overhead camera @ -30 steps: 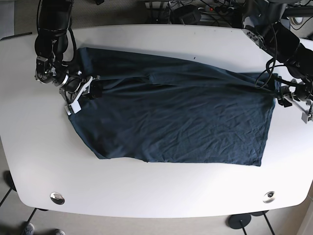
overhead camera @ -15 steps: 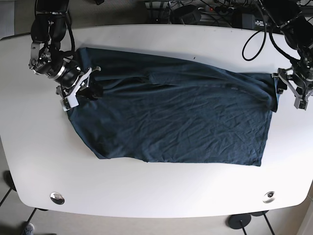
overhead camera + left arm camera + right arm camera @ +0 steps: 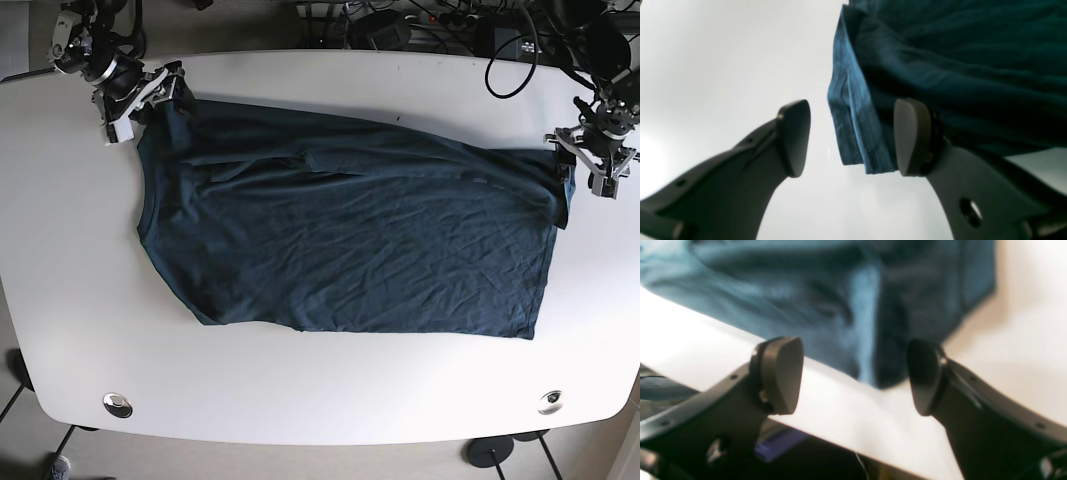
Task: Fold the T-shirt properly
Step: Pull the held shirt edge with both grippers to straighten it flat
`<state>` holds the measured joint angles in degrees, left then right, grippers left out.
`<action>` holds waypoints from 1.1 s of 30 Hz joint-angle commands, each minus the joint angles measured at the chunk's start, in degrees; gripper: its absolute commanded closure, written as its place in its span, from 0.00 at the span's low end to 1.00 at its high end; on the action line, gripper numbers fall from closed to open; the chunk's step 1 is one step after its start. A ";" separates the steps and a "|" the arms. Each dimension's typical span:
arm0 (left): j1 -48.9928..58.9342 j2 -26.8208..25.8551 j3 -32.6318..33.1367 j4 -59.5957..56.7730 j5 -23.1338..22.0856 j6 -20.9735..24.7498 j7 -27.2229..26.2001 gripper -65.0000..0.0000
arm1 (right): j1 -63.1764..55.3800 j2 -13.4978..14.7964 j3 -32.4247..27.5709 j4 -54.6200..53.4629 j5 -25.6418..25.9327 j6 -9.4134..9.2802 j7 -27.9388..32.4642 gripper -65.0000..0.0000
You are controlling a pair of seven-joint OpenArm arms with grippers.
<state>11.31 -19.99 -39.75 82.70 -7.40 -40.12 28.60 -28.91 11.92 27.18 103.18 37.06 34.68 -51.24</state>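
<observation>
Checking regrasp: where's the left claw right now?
Base view, right side: the left claw sits open at the T-shirt's right edge, near the white table's right rim.

Both arms reach over opposite table ends, left end effector (image 3: pixel 851 136) and right end effector (image 3: pixel 855 375) spread wide.

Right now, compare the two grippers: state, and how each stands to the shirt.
The left gripper has a hem corner of the T-shirt hanging between its open jaws; the right gripper has a cloth corner between its open jaws too. In the base view the left gripper sits at the shirt's right edge, the right gripper at its upper-left corner. Both are open, gripping nothing.
</observation>
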 commanded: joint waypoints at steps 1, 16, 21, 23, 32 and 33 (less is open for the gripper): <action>-0.37 -1.15 -0.65 1.30 -0.82 0.12 -1.57 0.42 | 0.03 -0.98 0.03 0.87 -2.64 0.71 0.91 0.28; -0.54 3.50 -2.85 0.86 -0.38 0.12 -1.65 0.42 | 4.25 -3.00 -0.15 -7.75 -10.20 0.80 3.38 0.97; -0.72 3.15 -2.67 -5.46 -0.38 0.12 -1.65 0.43 | 4.25 -3.00 0.03 -7.66 -9.94 0.88 3.38 0.97; -1.95 2.63 -2.76 -7.14 -0.29 0.12 -1.65 0.43 | 4.33 -3.00 0.12 -7.66 -9.94 1.94 3.38 0.97; -1.42 -0.10 -2.85 -3.53 -0.38 0.12 -1.13 0.95 | 4.42 -1.24 5.04 -5.99 -9.85 4.49 3.20 0.98; 0.16 -0.01 -2.93 -1.25 -0.65 0.12 -1.13 0.96 | 4.42 -0.89 5.30 -5.99 -9.85 4.49 3.20 0.98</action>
<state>12.05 -18.50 -41.95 80.34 -7.79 -40.80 28.95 -24.38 10.00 31.73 96.36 28.25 39.51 -48.31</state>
